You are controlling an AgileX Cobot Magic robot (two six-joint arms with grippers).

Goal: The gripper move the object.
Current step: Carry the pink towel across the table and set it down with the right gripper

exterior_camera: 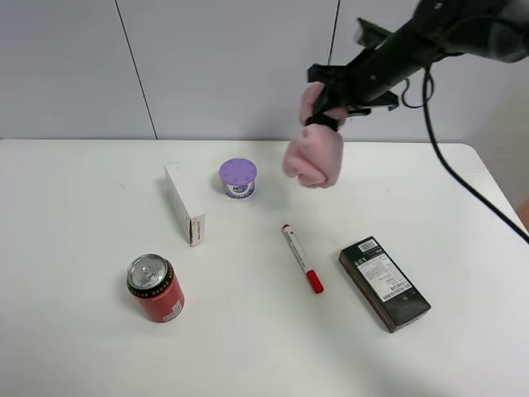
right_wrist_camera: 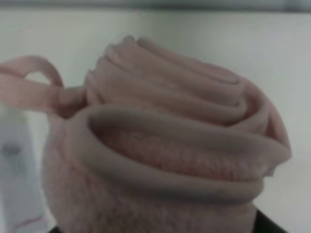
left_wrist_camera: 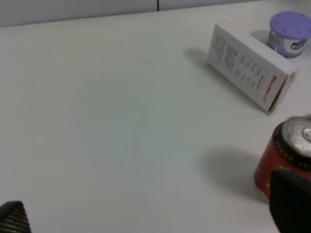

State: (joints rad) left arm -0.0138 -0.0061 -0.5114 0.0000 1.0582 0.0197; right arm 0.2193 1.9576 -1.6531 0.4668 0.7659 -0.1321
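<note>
One white table point(exterior_camera: 74, 331) carries five loose items. Above it, the right gripper point(exterior_camera: 328, 106) is clamped on one pink plush roll point(exterior_camera: 314, 157) at its black band point(exterior_camera: 322, 121), so the roll hangs below the fingers, clear of the tabletop. Well away from that gripper, towards the table's near edge, lies one black box point(exterior_camera: 384, 283) with a white barcode label whose print is too small to read. One white carton point(exterior_camera: 184, 204) lying on its side carries fine print and a red word, both unreadable. One red can point(left_wrist_camera: 286, 160) stands on the table, well below the left gripper point(left_wrist_camera: 150, 218), whose tips sit spread wide. One red-capped marker point(exterior_camera: 302, 258) and one purple-lidded tub point(exterior_camera: 238, 178), its label blurred, lie below the held roll.
</note>
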